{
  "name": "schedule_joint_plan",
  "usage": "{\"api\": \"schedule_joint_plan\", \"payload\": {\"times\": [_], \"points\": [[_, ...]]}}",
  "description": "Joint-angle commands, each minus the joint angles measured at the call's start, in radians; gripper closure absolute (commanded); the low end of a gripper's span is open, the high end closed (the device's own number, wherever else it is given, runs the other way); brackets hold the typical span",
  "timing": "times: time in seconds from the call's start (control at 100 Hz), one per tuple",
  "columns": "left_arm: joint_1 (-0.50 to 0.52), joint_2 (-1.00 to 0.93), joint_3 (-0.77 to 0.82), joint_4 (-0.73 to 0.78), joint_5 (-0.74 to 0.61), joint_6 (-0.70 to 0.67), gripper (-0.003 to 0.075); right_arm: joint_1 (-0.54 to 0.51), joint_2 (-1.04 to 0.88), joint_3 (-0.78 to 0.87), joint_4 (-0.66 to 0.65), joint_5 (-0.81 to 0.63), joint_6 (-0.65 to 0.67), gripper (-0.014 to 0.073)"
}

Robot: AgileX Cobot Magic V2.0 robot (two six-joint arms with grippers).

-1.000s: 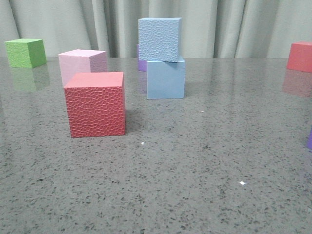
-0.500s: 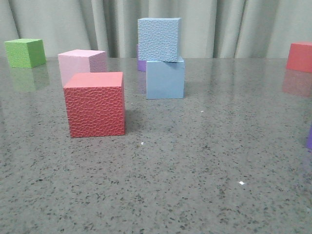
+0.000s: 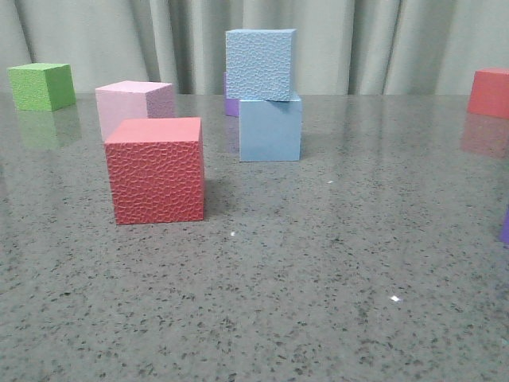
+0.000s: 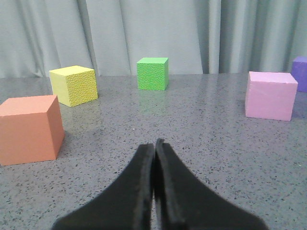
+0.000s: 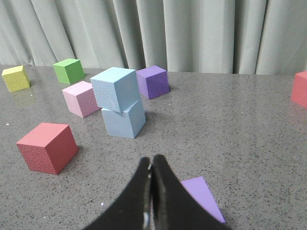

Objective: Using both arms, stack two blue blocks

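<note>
The pebbled greyer-blue block (image 3: pixel 260 64) sits on top of the smooth light blue block (image 3: pixel 270 130), turned slightly, at the table's middle back. The stack also shows in the right wrist view, pebbled block (image 5: pixel 115 89) over smooth block (image 5: pixel 124 120). My right gripper (image 5: pixel 152 162) is shut and empty, well in front of the stack. My left gripper (image 4: pixel 154 143) is shut and empty, facing other cubes; no blue block shows in its view. Neither gripper shows in the front view.
A red pebbled cube (image 3: pixel 156 169) stands front left of the stack, a pink cube (image 3: pixel 134 103) behind it, a green cube (image 3: pixel 41 86) far left, a red cube (image 3: pixel 490 92) far right, a purple cube (image 5: pixel 153 81) behind the stack. A lilac cube (image 5: pixel 201 196) lies by my right fingers.
</note>
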Motion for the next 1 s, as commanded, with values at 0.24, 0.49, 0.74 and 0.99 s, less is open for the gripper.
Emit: {"api": "schedule_joint_plan", "payload": {"times": [0.24, 0.49, 0.74, 0.99], "points": [[0.001, -0.036, 0.024, -0.007, -0.075, -0.008, 0.0739, -0.002, 0.013, -0.024, -0.019, -0.082, -0.008, 0.0715], [0.001, -0.036, 0.024, -0.007, -0.075, -0.008, 0.0739, -0.002, 0.013, -0.024, -0.019, -0.082, -0.008, 0.0715], [0.001, -0.036, 0.024, -0.007, -0.075, -0.008, 0.0739, -0.040, 0.013, -0.007, -0.100, -0.104, -0.008, 0.0715], [0.001, -0.036, 0.024, -0.007, -0.075, -0.008, 0.0739, -0.289, 0.013, 0.170, -0.094, -0.423, -0.008, 0.0715]]}}
